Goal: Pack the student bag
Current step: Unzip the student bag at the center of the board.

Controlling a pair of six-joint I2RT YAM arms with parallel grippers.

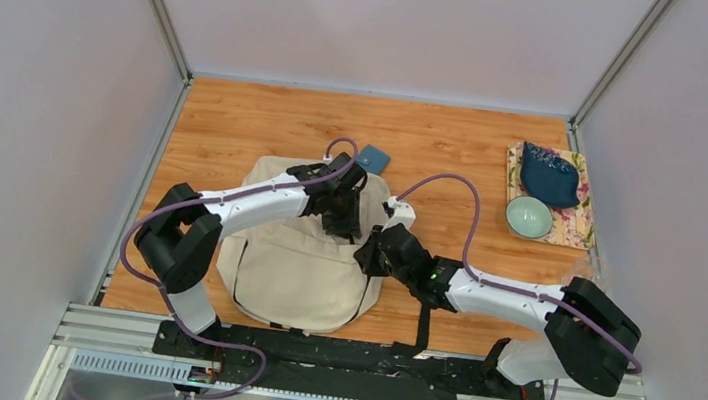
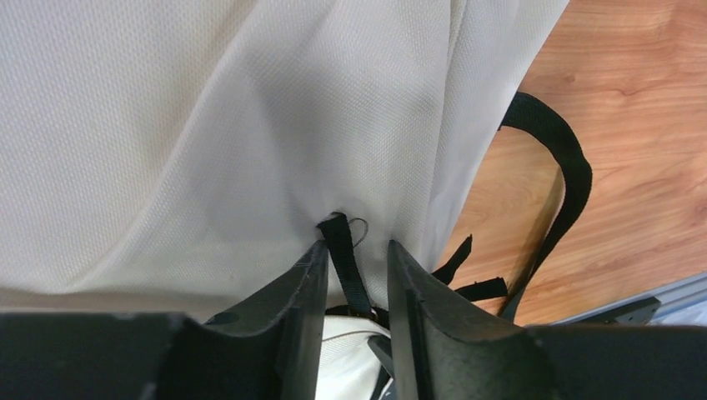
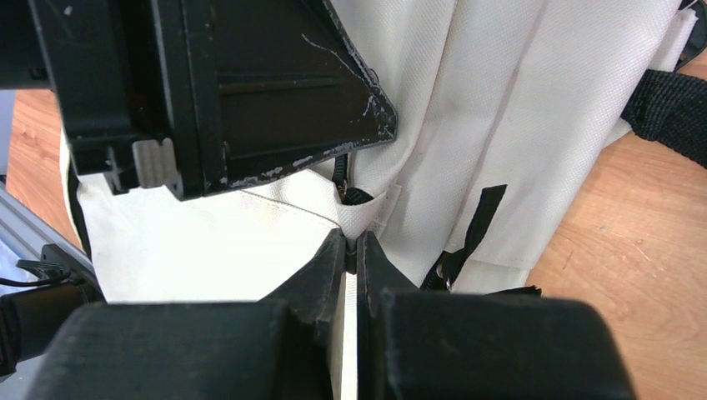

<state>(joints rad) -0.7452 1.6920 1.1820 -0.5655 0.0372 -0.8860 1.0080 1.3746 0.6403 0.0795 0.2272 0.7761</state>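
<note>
Status: early, I'd say. The large soft cream canvas student bag (image 1: 293, 254) with black straps lies flat on the wooden table (image 1: 238, 126), mid-table, just ahead of the arm bases. I can't see anything going into it. A small teal wallet (image 1: 372, 158) sits on the wood just past the bag's far edge, outside it. At the far right, well apart, a floral placemat (image 1: 578, 226) carries a dark blue cloth item (image 1: 549, 175) and a pale green bowl (image 1: 529, 217) (can't tell if those are meant for the bag). So the actual packing looks undone; both arms are on the bag's upper right part, working the fabric.

Left gripper (image 2: 357, 248): jaws stand apart with a thin black webbing tab (image 2: 343, 254) between them, where the tab meets the cream cloth. One finger sits against it and there's a gap on the other side, so it isn't clamped.

Right gripper (image 3: 352, 242): fingers pressed together, pinching a fold of the bag's cream fabric near its right edge, right below the left gripper's body.

Whether the opening is exposed I can't tell; no lining shows.
</note>
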